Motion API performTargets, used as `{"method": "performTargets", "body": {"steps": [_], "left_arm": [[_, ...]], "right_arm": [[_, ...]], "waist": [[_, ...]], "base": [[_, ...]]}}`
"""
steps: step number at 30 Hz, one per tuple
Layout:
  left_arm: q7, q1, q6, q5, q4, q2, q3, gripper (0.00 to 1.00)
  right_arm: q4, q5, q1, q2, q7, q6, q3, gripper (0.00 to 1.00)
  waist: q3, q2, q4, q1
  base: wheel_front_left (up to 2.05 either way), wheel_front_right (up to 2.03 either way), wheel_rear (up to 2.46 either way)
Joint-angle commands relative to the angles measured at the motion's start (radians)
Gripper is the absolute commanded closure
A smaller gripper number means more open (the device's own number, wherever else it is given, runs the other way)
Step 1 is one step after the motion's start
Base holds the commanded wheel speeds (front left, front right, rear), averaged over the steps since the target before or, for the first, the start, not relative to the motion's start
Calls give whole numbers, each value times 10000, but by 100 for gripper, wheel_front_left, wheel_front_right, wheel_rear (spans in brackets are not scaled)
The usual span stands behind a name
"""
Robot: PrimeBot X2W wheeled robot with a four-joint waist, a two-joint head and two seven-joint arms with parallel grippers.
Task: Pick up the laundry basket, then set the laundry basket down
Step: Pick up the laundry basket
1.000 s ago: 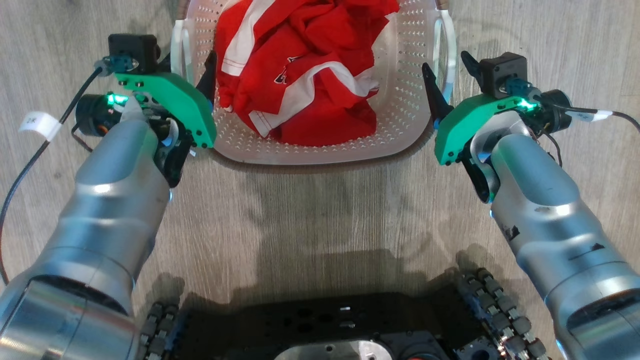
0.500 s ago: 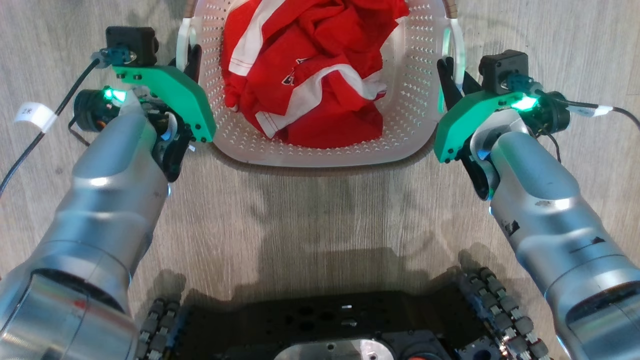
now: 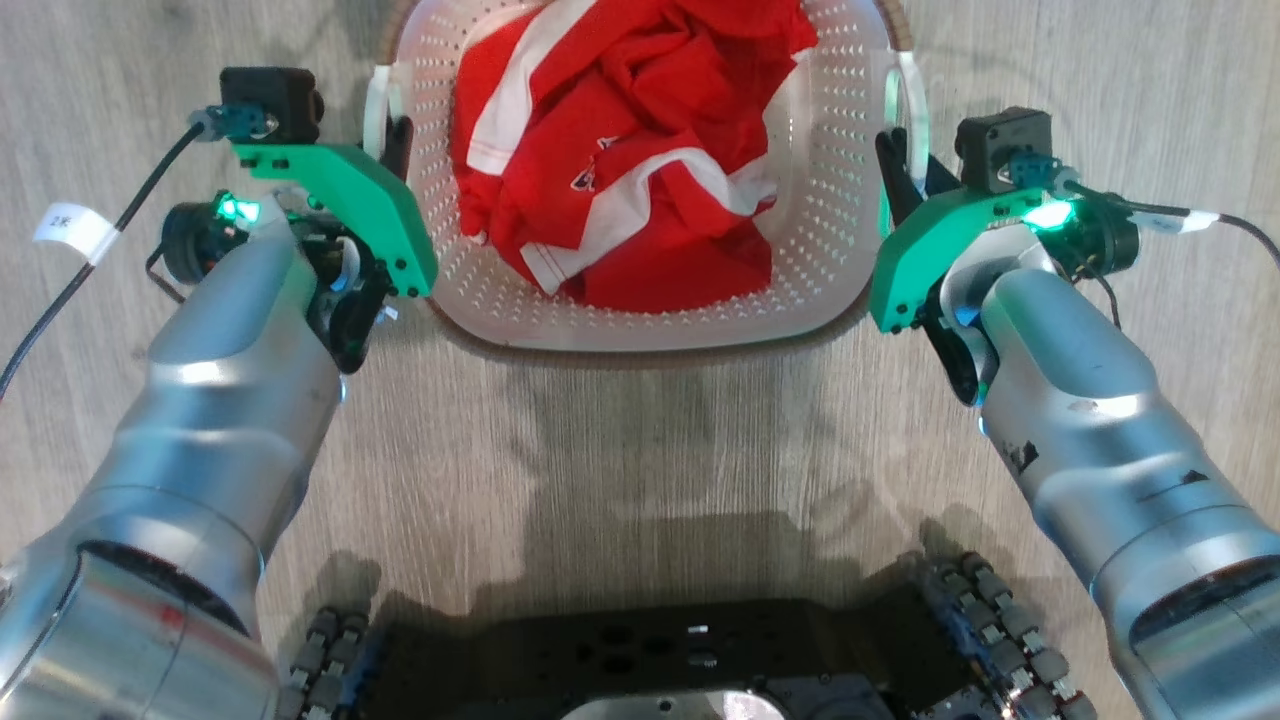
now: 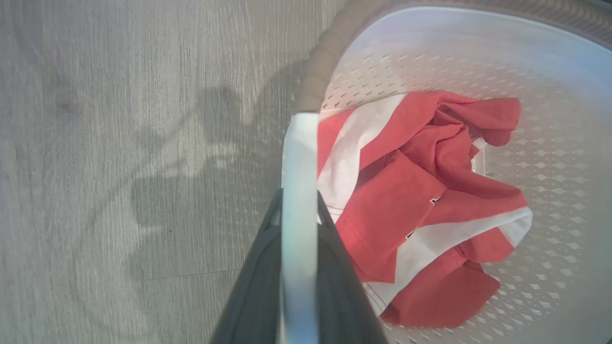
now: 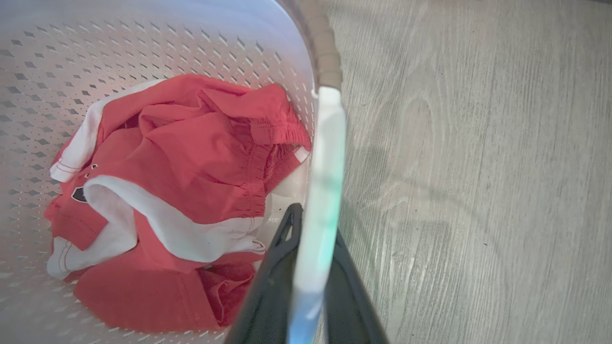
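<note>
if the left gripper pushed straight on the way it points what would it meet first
The left gripper is shut on the handle of the laundry basket; straight on, probably its brown rim.

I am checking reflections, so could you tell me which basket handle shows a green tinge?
On the laundry basket, the right handle, clamped by the right gripper, carries a green tinge; the left handle in the left gripper looks plain white.
</note>
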Motion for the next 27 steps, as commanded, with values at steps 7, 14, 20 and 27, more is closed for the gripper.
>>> {"method": "performTargets", "body": {"steps": [7,14,20,27], "left_arm": [[831,437,-4,-747,-165,228,-292,100],[1668,973,-4,-1525,-322,387,-565,100],[2121,1394,-4,-2065,-388,565,-770,100],[2649,1722,-4,-2587,-326,634,-951,100]], "right_arm": [[639,576,496,180,-19,-17,678,100],[728,1687,858,181,783,-17,1588,100],[651,2533,1101,182,1416,-17,2295,100],[804,3270,1315,182,2060,-17,2902,100]], "waist": [[-1029,0,41,0],[-2201,0,-60,0],[-3061,0,-233,0],[-3997,0,-312,0]], "base": [[0,0,0],[0,0,0],[0,0,0],[0,0,0]]}}
